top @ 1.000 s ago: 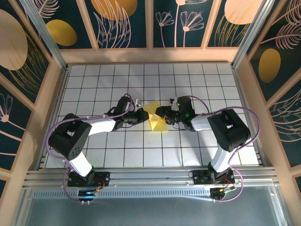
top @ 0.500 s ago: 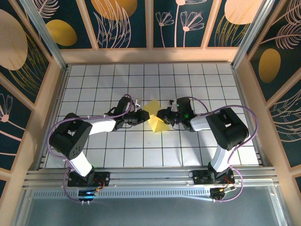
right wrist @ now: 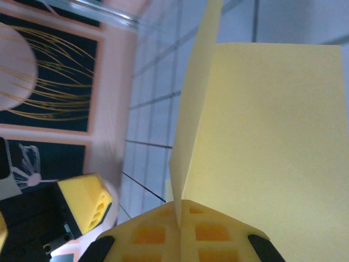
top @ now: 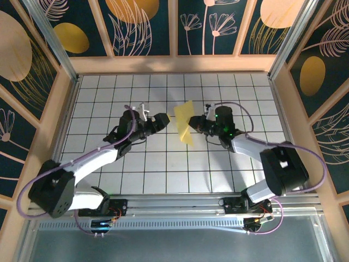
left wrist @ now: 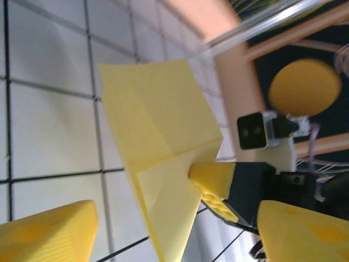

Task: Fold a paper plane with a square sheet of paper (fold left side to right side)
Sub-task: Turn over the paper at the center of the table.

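The yellow paper is only partly folded, a broad sheet with a folded-over flap, and hangs above the middle of the grid table. My right gripper is shut on its right edge. In the right wrist view the paper stands up out of my right gripper, whose jaws are pressed together on the fold. My left gripper is open just left of the paper, not touching it. In the left wrist view the paper hangs ahead between my wide-apart fingers, with a right-gripper fingertip pinching it.
The white grid table is boxed in by wooden rails and patterned dark panels. A metal rail with both arm bases runs along the near edge. The two grippers face each other closely at the centre.
My right gripper has shut on the paper and lifted it up and toward the back. My left gripper has opened, let go and drawn back to the left.
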Robot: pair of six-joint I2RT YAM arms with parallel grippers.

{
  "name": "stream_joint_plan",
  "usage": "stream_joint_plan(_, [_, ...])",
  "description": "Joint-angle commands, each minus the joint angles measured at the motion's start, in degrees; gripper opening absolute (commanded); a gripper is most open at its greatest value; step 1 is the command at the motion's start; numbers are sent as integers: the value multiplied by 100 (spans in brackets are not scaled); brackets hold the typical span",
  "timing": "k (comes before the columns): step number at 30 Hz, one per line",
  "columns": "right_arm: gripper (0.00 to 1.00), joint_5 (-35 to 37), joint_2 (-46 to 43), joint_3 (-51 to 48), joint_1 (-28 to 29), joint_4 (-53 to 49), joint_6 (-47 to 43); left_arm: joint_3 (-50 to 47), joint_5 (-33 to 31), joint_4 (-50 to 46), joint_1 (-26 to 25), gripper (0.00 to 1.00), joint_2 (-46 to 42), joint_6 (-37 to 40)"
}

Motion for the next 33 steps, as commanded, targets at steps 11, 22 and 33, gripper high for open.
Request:
stream_joint_plan(11, [0,-75,-1516,313,-260,1443,815,-428,839,3427,12,97,-284,-1444])
stream_joint_plan(22, [0,-141,-1401,483,-16,2046,1316,215,1363,3791,-285,92,425,-1629])
stream_joint_plan(33, [0,-297,-1062,652,243,2208,1375,586,1488,3732,-444,71,816,-1717])
